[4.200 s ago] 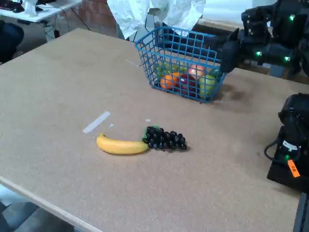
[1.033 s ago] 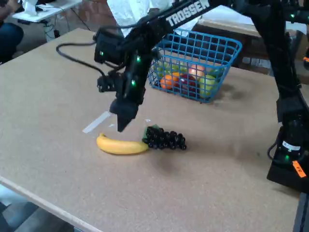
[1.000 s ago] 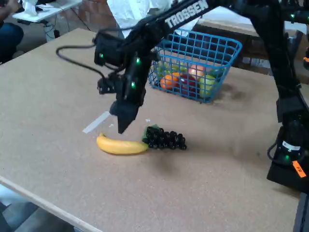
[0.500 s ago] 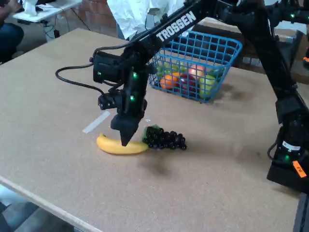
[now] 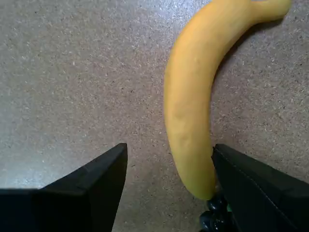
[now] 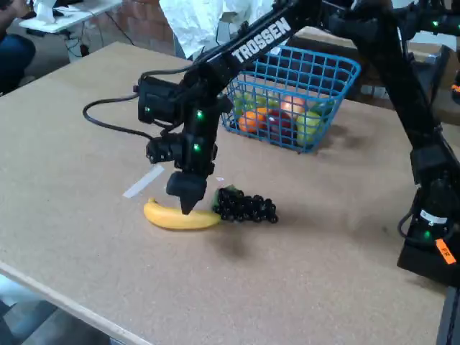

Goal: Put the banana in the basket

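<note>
The yellow banana (image 6: 169,218) lies on the table, its right end against a dark grape bunch (image 6: 246,205). My gripper (image 6: 187,206) is a little above the banana's right half. In the wrist view the gripper (image 5: 170,149) is open. Its two black fingers (image 5: 91,186) appear on either side of the banana (image 5: 193,96), which looks close to the right one. The grapes (image 5: 215,221) peek in at the bottom edge. The blue wire basket (image 6: 338,68) stands at the back of the table, behind the arm.
The basket holds several fruits, orange, red and green (image 6: 277,118). A pale strip of tape (image 6: 144,181) lies just left of the gripper. The arm's base (image 6: 431,230) stands at the right edge. The table's front edge (image 6: 72,302) runs along the lower left.
The gripper has come down from above the table toward the banana and is still above it. Banana and grapes have not moved.
</note>
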